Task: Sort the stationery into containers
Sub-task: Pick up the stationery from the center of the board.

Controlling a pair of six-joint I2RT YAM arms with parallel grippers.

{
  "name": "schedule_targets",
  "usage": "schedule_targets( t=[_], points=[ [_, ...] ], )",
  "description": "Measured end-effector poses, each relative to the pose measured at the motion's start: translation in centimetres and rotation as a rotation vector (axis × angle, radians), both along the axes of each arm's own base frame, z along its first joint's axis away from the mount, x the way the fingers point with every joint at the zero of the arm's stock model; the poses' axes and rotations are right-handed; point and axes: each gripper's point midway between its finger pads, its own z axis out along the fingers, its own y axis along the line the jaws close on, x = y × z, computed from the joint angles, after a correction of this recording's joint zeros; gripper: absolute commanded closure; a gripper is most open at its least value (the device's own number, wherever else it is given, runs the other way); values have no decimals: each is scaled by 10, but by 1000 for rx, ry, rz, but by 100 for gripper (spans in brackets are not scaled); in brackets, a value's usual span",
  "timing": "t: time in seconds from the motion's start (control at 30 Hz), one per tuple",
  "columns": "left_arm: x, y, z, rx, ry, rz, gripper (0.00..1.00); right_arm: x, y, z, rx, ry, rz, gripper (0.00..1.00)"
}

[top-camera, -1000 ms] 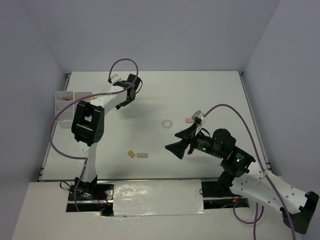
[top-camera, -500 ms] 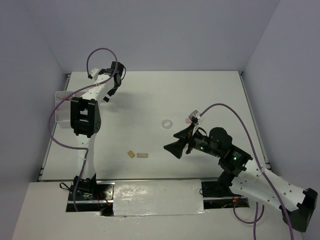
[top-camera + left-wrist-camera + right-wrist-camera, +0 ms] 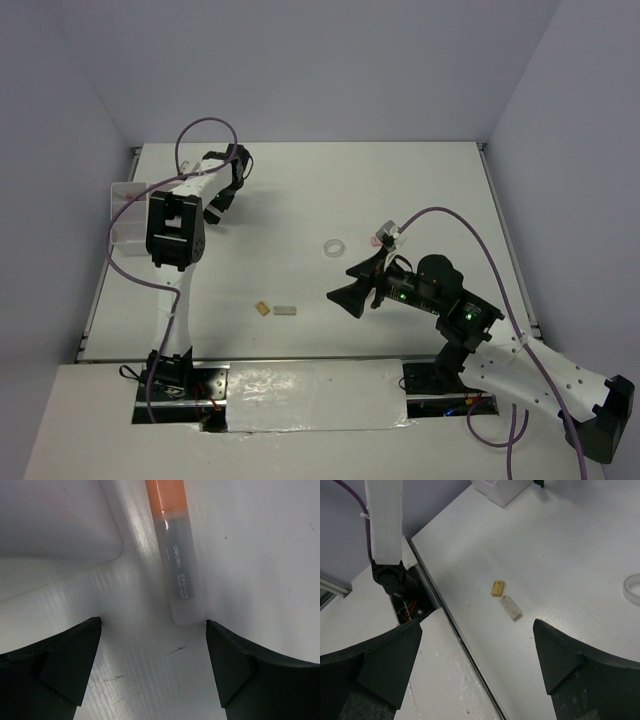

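Currently the left gripper point(image 3: 153, 625) hangs low over the tabletop point(image 3: 420, 190) near its far left corner, fingers spread wide and gripping nothing. The orange marker point(image 3: 172, 555) lies flat on the tabletop between the finger lines, clear cap end nearest the gripper. It sits outside the box point(image 3: 55, 525), just beside the box's rounded corner; I cannot tell whether they touch. The box stands at the left edge. The right gripper point(image 3: 352, 283) hovers mid-table, also spread and empty. Left of it, toward the near edge, lie the tan eraser point(image 3: 497, 587) and the grey eraser point(image 3: 511, 607), close together. The tape ring point(image 3: 335, 246) sits near the middle, well apart from them.

Risks, as I judge them:
- Closing on the smooth cap tip alone could let the marker pivot or slip out on the lift.
- The round barrel may roll if one finger meets it first.
- The finger nearest the box could nudge the light container.

Hard to read:
- The marker's orange end runs out of the wrist view.
- From overhead the left arm covers the marker and part of the box, so the compartments' contents are not legible.
- A small pink piece point(image 3: 377, 241) sits partly behind the right arm's wrist.
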Motion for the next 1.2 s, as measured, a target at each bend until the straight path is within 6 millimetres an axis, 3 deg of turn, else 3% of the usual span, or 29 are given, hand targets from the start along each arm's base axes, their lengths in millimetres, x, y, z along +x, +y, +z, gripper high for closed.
schedule_targets(
  t=[0.17,0.53,0.73,1.0,1.2],
  points=[
    [4,9,1,1,-16,26,3,0,1,-1,-2,2,3,0],
    [13,8,2,3,-46,8,4,1,2,-6,-14,13,4,0],
    [12,9,2,8,-43,11,15,1,2,-5,-13,12,5,0],
    [12,11,2,19,-42,17,21,0,3,-10,-18,19,11,0],
    [12,15,1,30,-40,22,42,-1,3,-11,-19,21,16,0]
  ],
)
